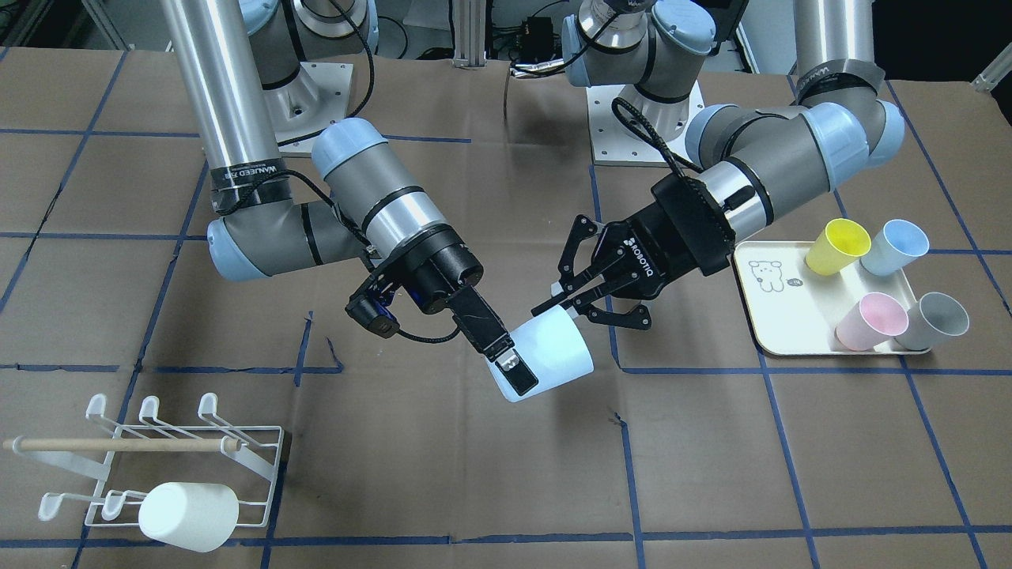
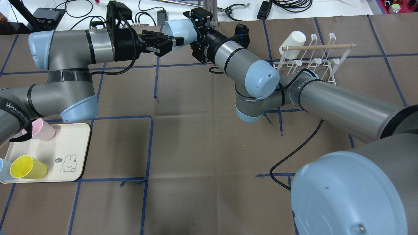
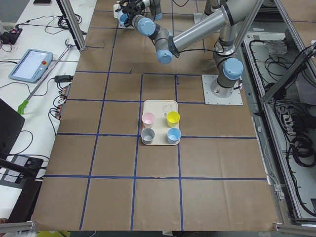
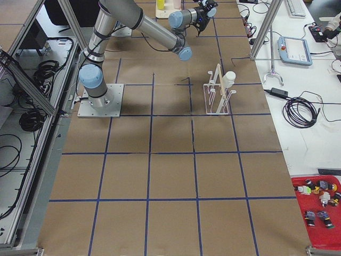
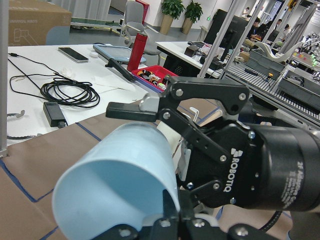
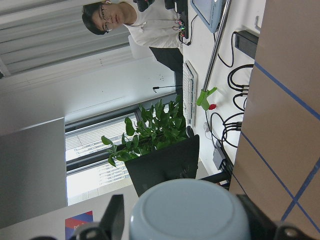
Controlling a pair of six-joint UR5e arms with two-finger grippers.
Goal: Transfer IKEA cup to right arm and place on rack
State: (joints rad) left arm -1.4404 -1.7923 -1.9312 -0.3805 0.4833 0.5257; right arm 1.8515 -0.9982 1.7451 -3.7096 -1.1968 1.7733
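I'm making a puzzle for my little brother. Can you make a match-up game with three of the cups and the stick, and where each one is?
Things:
1. pale blue cup
2. white cup
3. yellow cup
4. wooden dowel

Places:
A. on the cream tray
B. across the top of the rack
C. up in the air, between two sets of jaws
D. sitting on one end of the rack

Pairs: 1-C, 2-D, 3-A, 4-B

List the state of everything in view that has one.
held cup: airborne, gripped at both ends.
left end effector: shut on its rim.
right end effector: shut near its base.
white cup: on a rack prong.
rack: other prongs free.
yellow cup, blue cup, pink cup, grey cup: upright on tray.
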